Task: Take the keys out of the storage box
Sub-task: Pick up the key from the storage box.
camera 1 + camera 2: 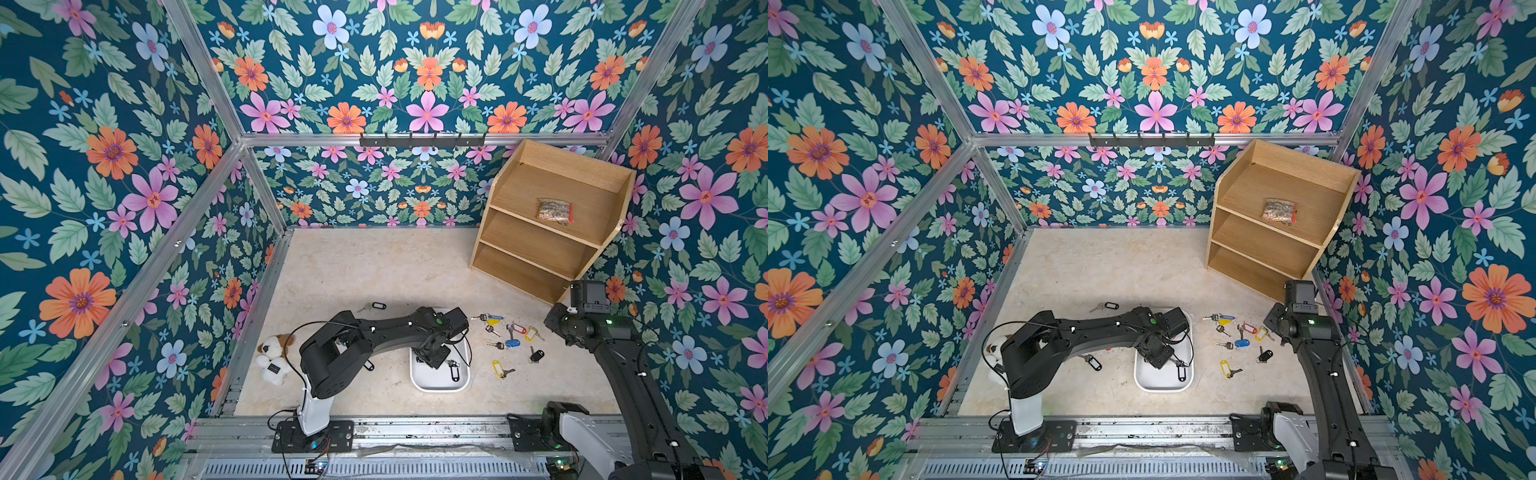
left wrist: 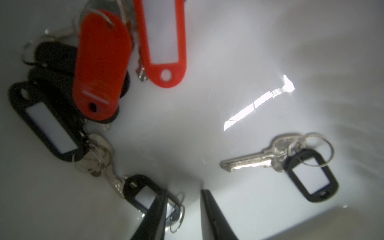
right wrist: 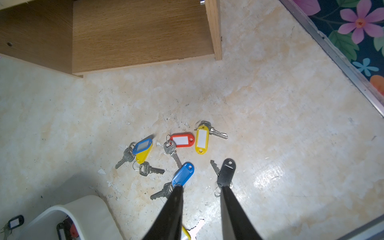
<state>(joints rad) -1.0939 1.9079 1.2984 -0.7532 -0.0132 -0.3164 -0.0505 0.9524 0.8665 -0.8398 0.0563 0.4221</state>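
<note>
in both top views the shallow white plastic storage box (image 1: pixel 438 385) (image 1: pixel 1163 384) sits mid-table, metal keys (image 1: pixel 512 344) with coloured oval tags scattered beside it. left wrist: red- and black-tagged keys (image 2: pixel 101 64) lie inside; left gripper (image 2: pixel 184 192) narrow, clamping nothing. right wrist: right gripper (image 3: pixel 202 187) slightly parted, empty, above outside keys.

My left arm (image 1: pixel 390 328) and right arm (image 1: pixel 623 365) are matte black, with white base links, green lights and looping black cables.
</note>
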